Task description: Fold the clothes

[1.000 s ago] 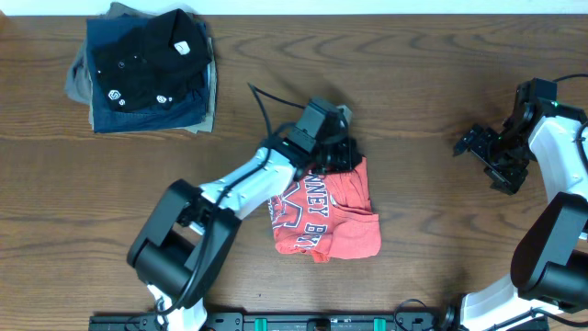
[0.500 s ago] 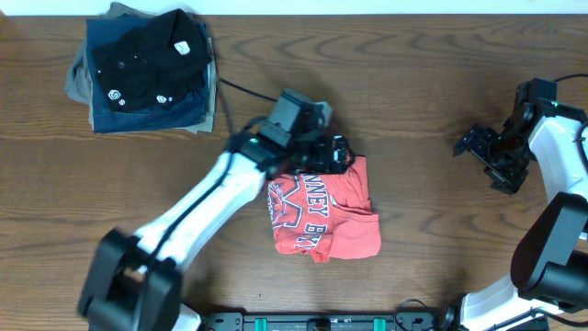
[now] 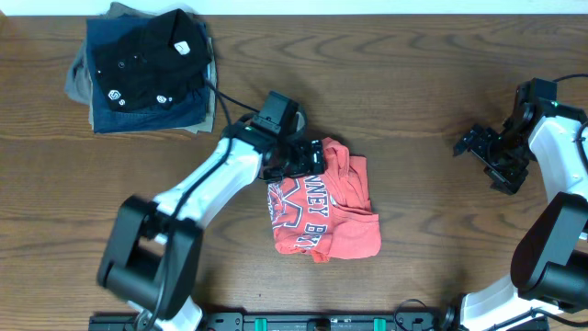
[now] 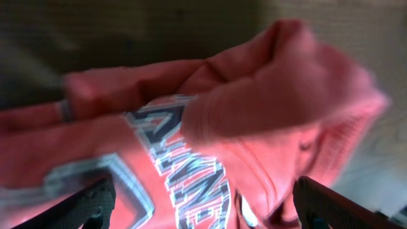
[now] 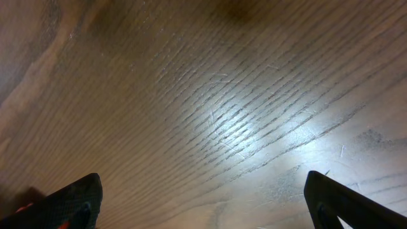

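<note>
The clothes, a red-orange T-shirt (image 3: 329,213) with printed lettering, lie folded into a compact bundle at the table's middle, and a bunched fold stands up along the top edge. My left gripper (image 3: 301,160) hovers open at the shirt's upper left corner and holds nothing. In the left wrist view the shirt (image 4: 210,127) fills the lower part of the frame, blurred, between the spread fingertips (image 4: 92,202) of the left gripper (image 4: 210,213). My right gripper (image 3: 482,149) is open at the far right above bare wood, well away from the shirt. The right wrist view shows that gripper (image 5: 210,210) with nothing between its fingers.
A stack of folded garments sits at the back left corner, with a black shirt (image 3: 147,57) bearing small white logos on top of blue (image 3: 138,115) and khaki (image 3: 81,85) pieces. Brown wooden table (image 3: 441,83) surrounds the shirt.
My left gripper was shut on the shirt's top edge; it has opened, let go and drawn back to the left. The released edge now lies bunched. The right arm has not moved.
</note>
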`<control>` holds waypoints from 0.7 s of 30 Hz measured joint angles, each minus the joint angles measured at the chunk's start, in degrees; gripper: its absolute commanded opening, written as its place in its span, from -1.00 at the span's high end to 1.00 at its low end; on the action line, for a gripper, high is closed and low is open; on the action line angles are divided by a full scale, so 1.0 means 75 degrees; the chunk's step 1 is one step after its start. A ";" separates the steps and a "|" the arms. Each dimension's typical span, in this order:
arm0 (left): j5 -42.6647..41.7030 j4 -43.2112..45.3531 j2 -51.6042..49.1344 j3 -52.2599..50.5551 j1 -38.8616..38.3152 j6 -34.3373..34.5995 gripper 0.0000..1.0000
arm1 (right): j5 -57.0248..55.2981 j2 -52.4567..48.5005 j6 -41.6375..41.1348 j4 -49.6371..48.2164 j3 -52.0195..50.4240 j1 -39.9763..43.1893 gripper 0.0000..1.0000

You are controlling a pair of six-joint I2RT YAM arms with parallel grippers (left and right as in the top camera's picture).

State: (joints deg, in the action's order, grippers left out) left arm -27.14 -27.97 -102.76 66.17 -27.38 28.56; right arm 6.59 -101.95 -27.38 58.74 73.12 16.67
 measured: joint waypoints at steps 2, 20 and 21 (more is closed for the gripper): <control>-0.0356 0.0341 -0.0277 -0.0017 0.0000 -0.0055 -0.79 | 0.0000 0.0000 0.0000 -0.0003 0.0000 0.0000 -0.98; -0.1192 0.1259 -0.0393 -0.0023 -0.0070 -0.0204 -0.69 | 0.0000 0.0000 0.0000 -0.0003 0.0000 0.0000 -0.99; -0.1189 0.1338 -0.0393 -0.0023 -0.0122 -0.0207 -0.68 | 0.0000 0.0000 0.0000 -0.0003 0.0000 0.0000 -0.99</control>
State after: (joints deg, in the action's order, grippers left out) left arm -36.05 -17.93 -105.71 66.00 -28.29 27.00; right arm 6.59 -101.95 -27.38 58.72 73.12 16.67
